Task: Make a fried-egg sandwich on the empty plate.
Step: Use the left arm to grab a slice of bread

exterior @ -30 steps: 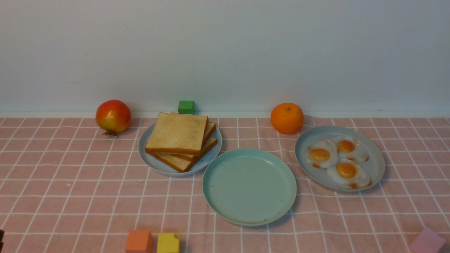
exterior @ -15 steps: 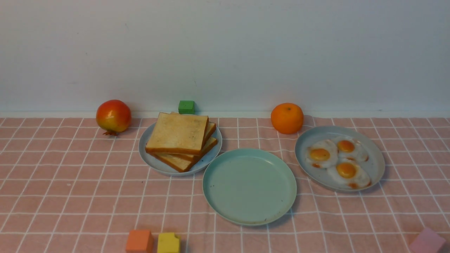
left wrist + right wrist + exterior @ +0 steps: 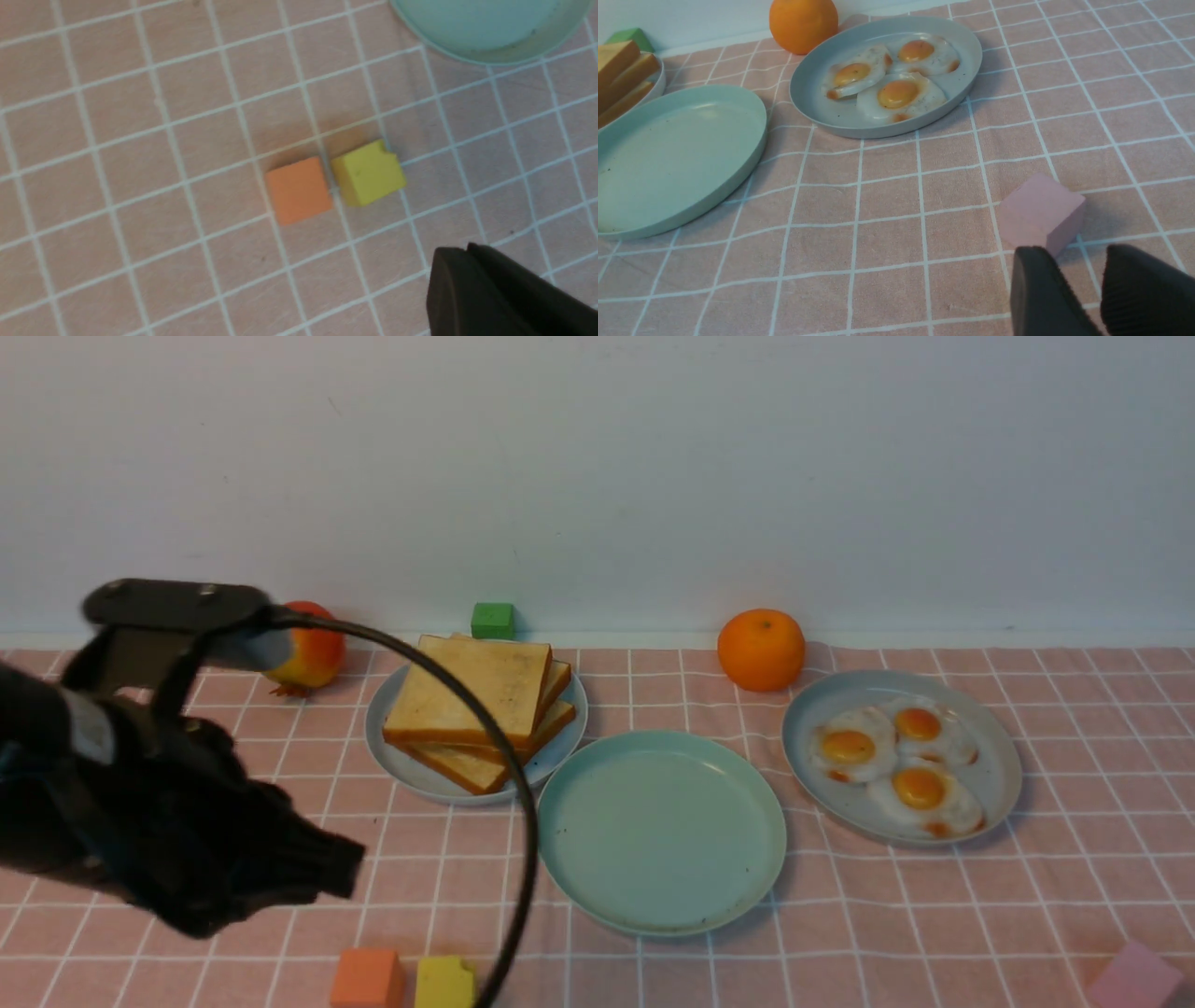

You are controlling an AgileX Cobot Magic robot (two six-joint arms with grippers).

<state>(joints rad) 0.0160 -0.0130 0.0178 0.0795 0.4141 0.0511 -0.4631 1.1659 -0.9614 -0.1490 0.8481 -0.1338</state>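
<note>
Front view: the empty plate (image 3: 663,831), mint-green, sits mid-cloth with no sandwich built on it. At its 10 o'clock, just beside it, a pale plate (image 3: 397,765) carries the toast stack (image 3: 471,695). At its 2 o'clock, a second pale plate (image 3: 994,747) carries three fried eggs (image 3: 920,788). The left gripper (image 3: 350,868) hangs at the mint plate's 9 o'clock, fingers pressed together on nothing. Right wrist view: the right gripper (image 3: 1080,254) stands spread, gripping nothing, with a pink cube (image 3: 1041,212) just beyond its tips.

Soft even light; faint shadow beside empty plate (image 3: 663,831); left wrist view blurred.
</note>
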